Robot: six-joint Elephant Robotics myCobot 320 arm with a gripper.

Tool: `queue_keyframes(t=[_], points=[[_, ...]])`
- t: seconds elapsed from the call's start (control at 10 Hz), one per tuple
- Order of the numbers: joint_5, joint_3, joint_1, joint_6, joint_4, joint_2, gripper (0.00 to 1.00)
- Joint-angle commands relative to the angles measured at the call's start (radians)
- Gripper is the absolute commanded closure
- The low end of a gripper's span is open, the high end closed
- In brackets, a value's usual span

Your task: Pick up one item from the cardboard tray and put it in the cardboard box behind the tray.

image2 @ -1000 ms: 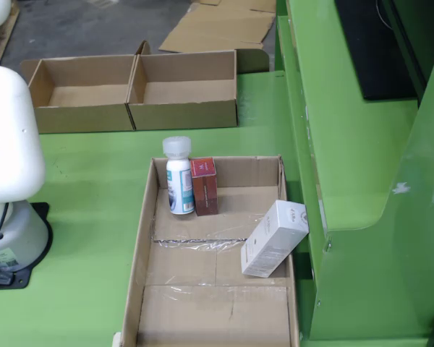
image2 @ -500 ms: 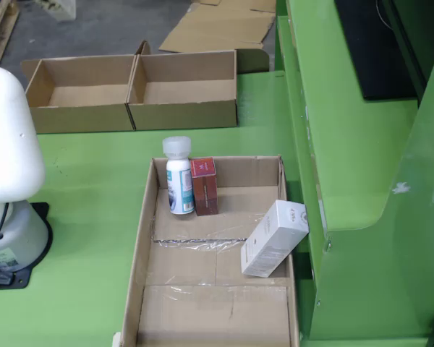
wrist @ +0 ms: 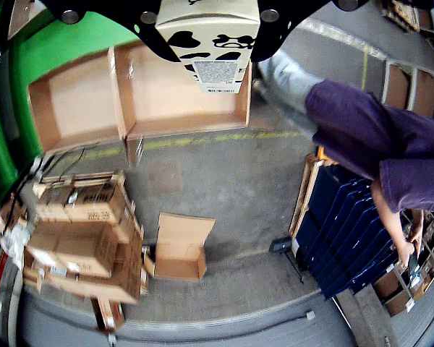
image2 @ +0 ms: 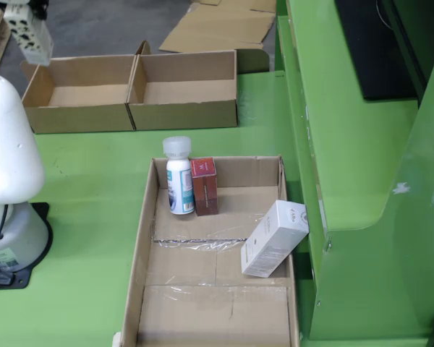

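Gripping a small cow-patterned carton (wrist: 208, 40) by its flat side walls at the top of the wrist view, pincer (wrist: 202, 36) closing snugly around it, hovering over the double cardboard box (wrist: 79, 101); likely handling light, stiff, crushable.

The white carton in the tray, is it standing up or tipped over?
Tipped. The white carton leans diagonally, its top against the tray's right wall.

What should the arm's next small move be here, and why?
Probably lower and release. The gripper holds a cow-print carton above two open cardboard boxes, and the fixed view shows the carton near the left box's far corner, not yet inside.
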Motion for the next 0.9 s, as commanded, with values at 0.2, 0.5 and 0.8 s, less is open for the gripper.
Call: queue_keyframes(t=[0.2,0.5,0.8], points=[[0.033,-0.311,-0.107,-0.088,-0.155,-0.035,1.0],[0.063,0.222,-0.255,-0.246,-0.304,-0.424,1.0],[0.083,0.222,-0.31,-0.28,-0.168,-0.499,1.0]])
